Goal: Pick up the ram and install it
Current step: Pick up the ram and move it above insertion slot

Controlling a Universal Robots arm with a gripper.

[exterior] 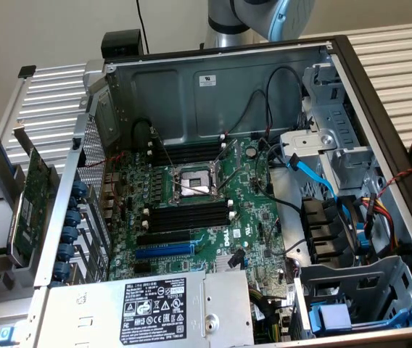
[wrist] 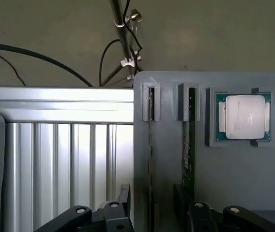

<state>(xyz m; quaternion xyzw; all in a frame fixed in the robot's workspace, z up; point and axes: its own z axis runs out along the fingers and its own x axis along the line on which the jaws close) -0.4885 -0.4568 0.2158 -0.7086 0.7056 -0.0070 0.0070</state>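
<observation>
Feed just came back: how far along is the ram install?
Early. Done: nothing; the memory slots on the motherboard look unfilled. In hand: the gripper sits over a gray holder where a ram stick stands on edge, not visibly gripped. Left: pickup and seating.

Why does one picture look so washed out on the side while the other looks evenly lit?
In the wrist view, strong light glares off the ribbed metal surface, bleaching its grooves, while the grey tray holding the ram and processor chip stays dim. In the exterior view, light is even; the computer case throws soft shadows over the motherboard.
</observation>
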